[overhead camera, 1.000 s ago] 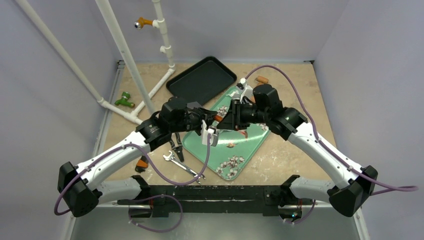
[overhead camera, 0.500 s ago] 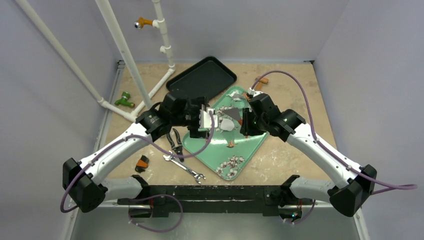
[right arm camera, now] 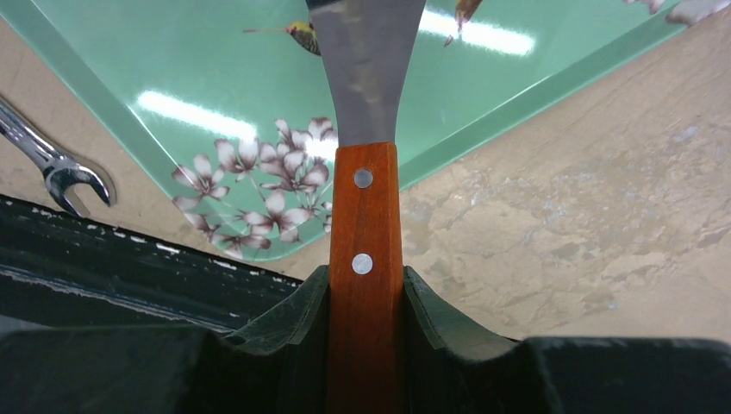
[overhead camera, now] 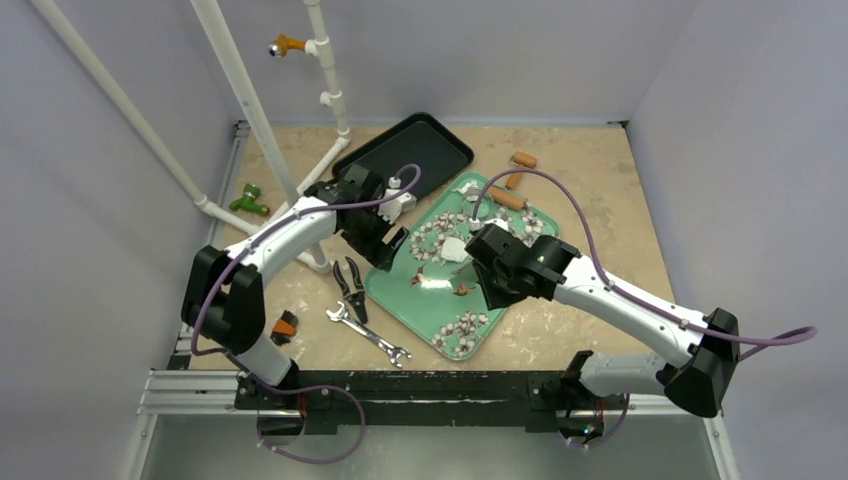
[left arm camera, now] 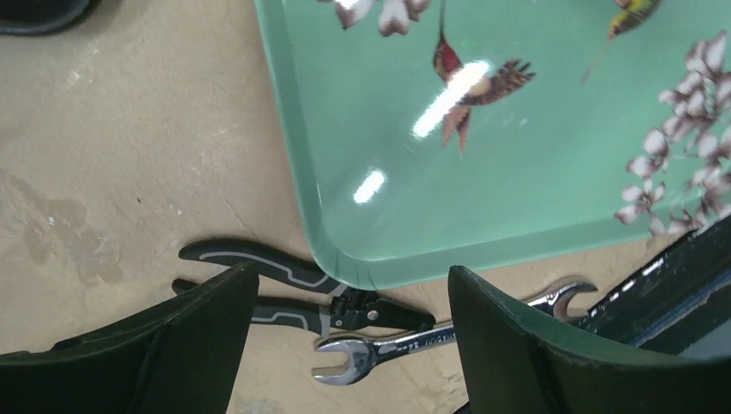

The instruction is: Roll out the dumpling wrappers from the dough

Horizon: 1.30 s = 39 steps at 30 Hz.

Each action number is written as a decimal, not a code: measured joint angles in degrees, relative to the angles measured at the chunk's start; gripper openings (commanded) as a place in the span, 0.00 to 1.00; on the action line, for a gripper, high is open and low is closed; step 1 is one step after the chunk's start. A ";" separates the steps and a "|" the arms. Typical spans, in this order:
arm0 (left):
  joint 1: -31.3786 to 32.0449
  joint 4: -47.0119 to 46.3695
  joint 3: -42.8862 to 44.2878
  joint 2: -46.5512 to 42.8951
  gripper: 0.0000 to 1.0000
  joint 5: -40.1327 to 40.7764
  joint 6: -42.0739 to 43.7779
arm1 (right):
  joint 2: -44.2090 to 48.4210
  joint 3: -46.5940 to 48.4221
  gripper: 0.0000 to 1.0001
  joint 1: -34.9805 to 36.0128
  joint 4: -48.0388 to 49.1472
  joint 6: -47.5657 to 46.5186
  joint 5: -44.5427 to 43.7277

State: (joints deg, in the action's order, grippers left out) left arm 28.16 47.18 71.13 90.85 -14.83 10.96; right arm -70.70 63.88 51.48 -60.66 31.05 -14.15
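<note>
Left gripper [left arm camera: 353, 280] was pulled back to the green tray's [overhead camera: 430, 300] left edge, spread, empty; wrapper [overhead camera: 452, 246] left mid-tray; scraper [right arm camera: 365, 198] pinched by right gripper [right arm camera: 365, 289]; lifting likely next.

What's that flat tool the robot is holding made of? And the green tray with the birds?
The scraper has a handle that looks like varnished reddish wood, fixed with two shiny rivets, and a blade of dull grey metal. The green tray is glossy, throwing bright reflections: painted metal or plastic, I cannot tell which.
</note>
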 measured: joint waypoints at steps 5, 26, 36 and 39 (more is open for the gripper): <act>-1.22 -2.12 -0.02 5.31 0.83 4.68 -6.69 | 1.27 -4.13 0.00 0.59 0.98 3.08 1.81; -2.43 -8.17 -0.26 16.13 0.57 7.17 -17.86 | 3.13 -16.37 0.00 0.63 11.61 10.84 1.64; -2.75 -8.28 2.19 18.56 0.16 4.39 -18.80 | -0.07 -16.33 0.00 0.63 12.39 8.79 1.44; -2.80 -8.59 2.43 19.15 0.03 2.82 -18.91 | -0.07 -16.41 0.00 0.63 12.68 8.66 1.44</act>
State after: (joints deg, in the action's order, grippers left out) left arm 25.36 38.59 73.56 110.00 -12.01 -7.94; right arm -70.76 47.46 52.12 -47.99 39.70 -12.71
